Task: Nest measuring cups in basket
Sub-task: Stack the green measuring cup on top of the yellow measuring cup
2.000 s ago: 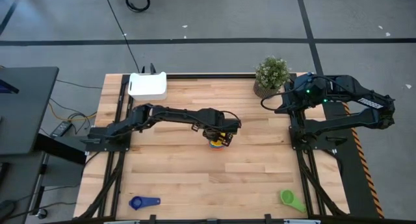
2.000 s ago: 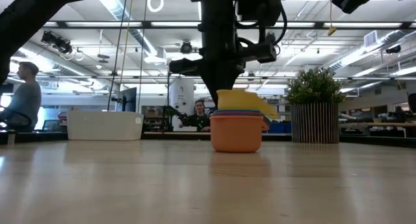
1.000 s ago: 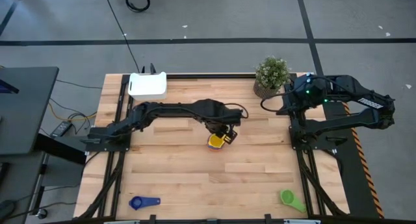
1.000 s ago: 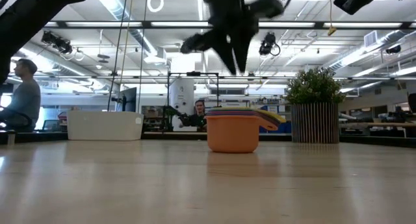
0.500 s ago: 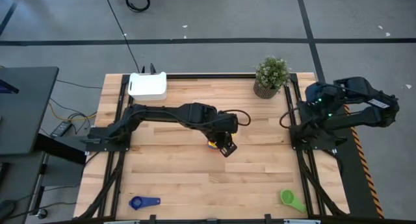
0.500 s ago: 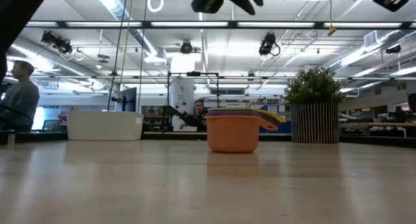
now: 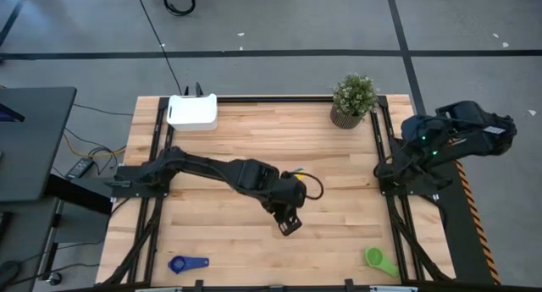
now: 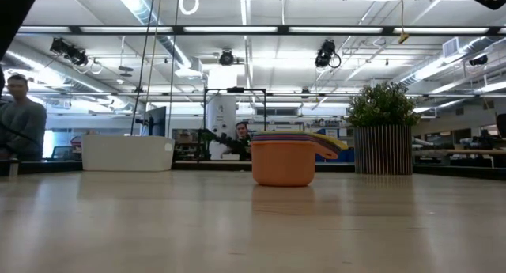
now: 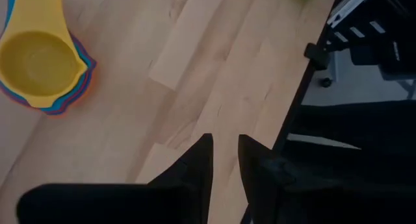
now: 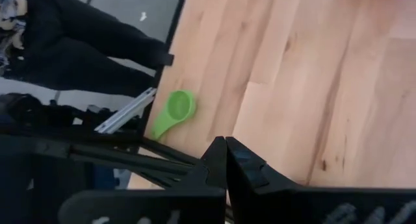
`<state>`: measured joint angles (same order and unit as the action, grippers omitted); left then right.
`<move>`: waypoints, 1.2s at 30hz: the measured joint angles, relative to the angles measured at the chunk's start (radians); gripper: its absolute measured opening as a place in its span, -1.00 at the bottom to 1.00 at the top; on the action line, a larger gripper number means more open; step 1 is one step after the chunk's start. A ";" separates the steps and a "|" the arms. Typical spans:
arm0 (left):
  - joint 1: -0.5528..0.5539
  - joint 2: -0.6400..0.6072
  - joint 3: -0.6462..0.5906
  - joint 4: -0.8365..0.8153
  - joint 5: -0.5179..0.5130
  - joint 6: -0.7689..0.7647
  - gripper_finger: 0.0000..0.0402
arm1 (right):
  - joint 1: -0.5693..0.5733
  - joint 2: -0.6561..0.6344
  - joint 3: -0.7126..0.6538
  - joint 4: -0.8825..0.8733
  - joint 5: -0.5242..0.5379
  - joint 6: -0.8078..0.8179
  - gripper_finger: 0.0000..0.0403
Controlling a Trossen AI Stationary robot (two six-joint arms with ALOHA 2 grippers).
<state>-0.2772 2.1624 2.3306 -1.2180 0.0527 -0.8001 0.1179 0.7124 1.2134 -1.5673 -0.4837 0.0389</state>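
Open workshop hall behind, seated person far left; pale wooden plank table mostly bare. Nested stack of round plastic measuring cups, orange outside, yellow on top, mid-table. White rectangular plastic basket at far-left edge. Left gripper empty, fingers apart, near stack. Right gripper clenched, empty, at right edge

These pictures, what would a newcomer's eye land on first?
Probably the bright stack of nested measuring cups, yellow on top and orange outermost, mid-table. The left gripper hangs nearer the front edge, empty, jaws slightly apart. A dark blue cup and a green cup lie at the front corners, outside the stack.
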 joint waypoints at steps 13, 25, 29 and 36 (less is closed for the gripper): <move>-0.070 -0.021 0.000 -0.033 -0.104 0.057 -0.60 | 0.212 0.080 -0.135 0.191 0.039 0.256 -0.99; -0.132 -0.088 0.000 -0.118 -0.186 0.064 -0.60 | 0.537 0.198 -0.234 0.412 0.101 0.591 -0.99; -0.154 -0.113 0.000 -0.122 -0.218 0.066 -0.60 | 0.590 0.242 -0.265 0.496 0.125 0.743 -0.95; -0.196 -0.152 0.000 -0.149 -0.251 0.088 -0.60 | 0.613 0.341 -0.305 0.550 0.118 0.846 -0.83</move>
<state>-0.4731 2.0102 2.3310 -1.3672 -0.1981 -0.7124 0.7308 1.0531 0.9087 -1.0177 -0.3657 0.8848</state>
